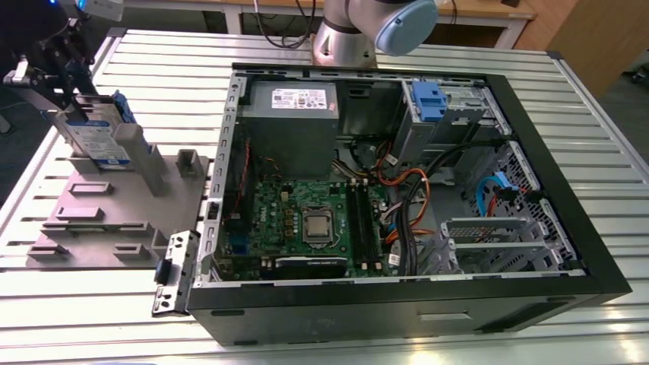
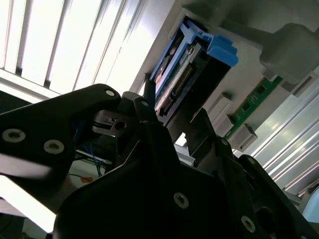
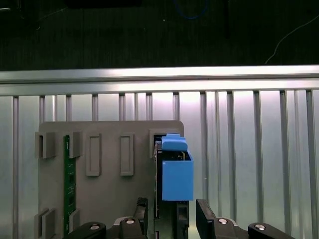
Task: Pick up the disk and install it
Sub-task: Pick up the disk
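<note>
disk (image 1: 96, 137) upright on fixture plate (image 1: 112, 220), computer case (image 1: 406, 302) at exterior view's right

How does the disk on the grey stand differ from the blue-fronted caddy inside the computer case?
Place: the disk stands on edge in the grey fixture beside the computer case; the caddy sits in a metal cage inside that case. Look: the disk shows its labelled side, the caddy its blue front. The gripper is at the disk, far from the caddy. Both carry blue plastic.

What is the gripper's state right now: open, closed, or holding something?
Gripper: open. Its fingers sit on either side of the disk with a small gap on each side, so it is not clamped.
</note>
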You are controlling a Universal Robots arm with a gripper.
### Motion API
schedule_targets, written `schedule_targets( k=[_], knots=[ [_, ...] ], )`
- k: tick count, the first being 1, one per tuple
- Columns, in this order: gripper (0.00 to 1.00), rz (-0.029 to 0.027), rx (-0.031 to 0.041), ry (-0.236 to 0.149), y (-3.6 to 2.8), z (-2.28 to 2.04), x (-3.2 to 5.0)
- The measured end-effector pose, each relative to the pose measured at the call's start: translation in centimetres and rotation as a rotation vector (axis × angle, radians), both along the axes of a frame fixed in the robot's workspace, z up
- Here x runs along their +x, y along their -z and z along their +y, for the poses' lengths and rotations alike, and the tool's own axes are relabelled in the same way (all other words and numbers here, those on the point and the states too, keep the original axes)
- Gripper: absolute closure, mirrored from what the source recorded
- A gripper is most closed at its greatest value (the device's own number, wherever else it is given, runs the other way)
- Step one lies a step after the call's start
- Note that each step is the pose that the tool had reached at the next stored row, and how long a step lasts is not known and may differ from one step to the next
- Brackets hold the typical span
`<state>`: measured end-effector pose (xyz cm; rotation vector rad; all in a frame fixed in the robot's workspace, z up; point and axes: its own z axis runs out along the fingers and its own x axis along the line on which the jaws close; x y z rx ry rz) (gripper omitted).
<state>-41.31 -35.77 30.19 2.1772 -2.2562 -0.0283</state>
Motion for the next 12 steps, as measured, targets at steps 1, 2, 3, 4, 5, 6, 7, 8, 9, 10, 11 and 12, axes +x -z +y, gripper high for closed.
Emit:
schedule_targets(
  k=[1,2,3,4,5,6,7,8,9,10,11,12],
  knots=[
    [0.49,-0.0003,0.0001,0.000,0.01,-0.02,0.00],
    [0.49,-0.0002,0.0001,0.000,0.01,-0.02,0.00],
    [0.49,-0.0002,0.0001,0.000,0.01,-0.03,0.00],
    [0.49,-0.0004,0.0002,0.000,0.02,-0.03,0.05],
    [0.49,-0.0003,0.0001,0.000,0.01,-0.04,0.13],
    [0.49,-0.0004,0.0002,0.000,0.02,-0.03,0.15],
    [0.49,-0.0003,0.0001,0.000,0.02,-0.03,0.15],
    [0.49,-0.0003,0.0002,0.000,0.02,-0.03,0.15],
    [0.49,-0.0003,0.0002,0.000,0.02,-0.03,0.17],
    [0.49,-0.0002,0.0001,0.000,0.02,-0.03,0.18],
    [0.49,-0.0002,0.0001,0.000,0.02,-0.03,0.19],
    [0.49,-0.0002,0.0001,0.000,0.02,-0.03,0.19]
  ],
)
